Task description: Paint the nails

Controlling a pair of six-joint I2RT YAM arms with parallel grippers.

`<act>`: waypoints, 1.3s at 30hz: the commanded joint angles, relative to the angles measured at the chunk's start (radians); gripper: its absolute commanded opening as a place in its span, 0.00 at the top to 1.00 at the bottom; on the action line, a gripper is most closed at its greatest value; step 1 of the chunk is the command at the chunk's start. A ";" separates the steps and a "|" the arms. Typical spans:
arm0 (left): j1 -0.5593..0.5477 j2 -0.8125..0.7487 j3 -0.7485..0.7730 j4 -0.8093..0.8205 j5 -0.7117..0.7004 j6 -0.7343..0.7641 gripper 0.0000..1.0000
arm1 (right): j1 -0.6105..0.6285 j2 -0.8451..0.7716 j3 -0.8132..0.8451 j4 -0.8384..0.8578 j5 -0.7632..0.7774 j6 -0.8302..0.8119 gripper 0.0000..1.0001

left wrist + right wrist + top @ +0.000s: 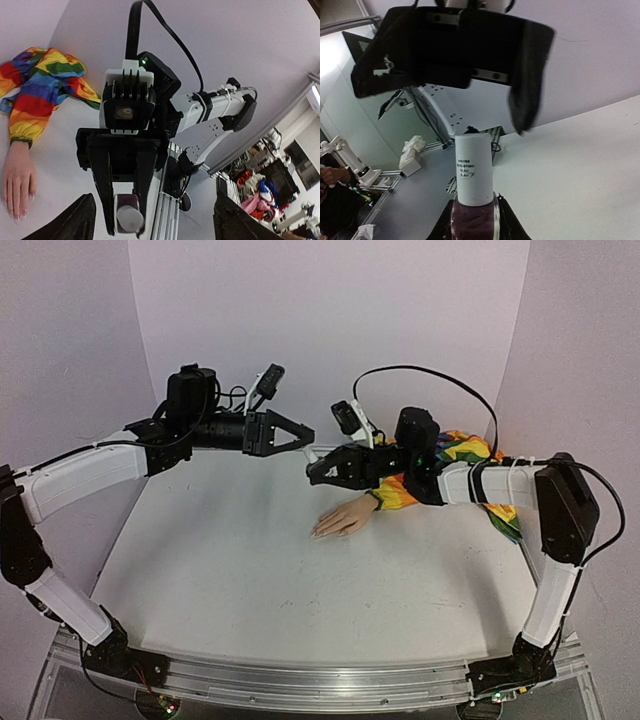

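Left gripper (300,434) hangs open in top view, jaws in a wide V with nothing between them. Its tips point at my right gripper (313,472), near but apart. That one is closed; what it pinches is too small to tell here. On the table (250,570) the hand (345,518) lies flat, just below the right gripper and nearer my bases. Its nails (318,531) point left, lower than both grippers, untouched, colour unreadable. The sleeve (462,452) is partly hidden behind my right arm.

Left wrist view: my fingers (75,222) are cut off at the bottom corners, spread wide. The right gripper faces the camera, clamped on the bottle (128,207), cap (129,219) toward the lens. The hand sits at the left edge, nails tiny and blurred, well left of the bottle.

Right wrist view: the bottle fills bottom centre, white cap over purple glass (474,225), label too small to read. My own fingers barely show beside the glass. The left gripper sits above the cap, open, blurred, not touching it.
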 commanded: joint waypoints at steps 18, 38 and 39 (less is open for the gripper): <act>-0.056 0.047 0.090 0.154 0.066 0.136 0.68 | 0.000 -0.074 0.033 0.303 -0.026 0.208 1.00; -0.073 0.068 0.087 0.145 -0.082 0.127 1.00 | -0.006 -0.068 0.022 0.256 0.115 0.133 1.00; -0.073 0.059 0.080 0.135 -0.127 0.132 1.00 | -0.011 -0.081 0.016 0.176 0.165 0.083 1.00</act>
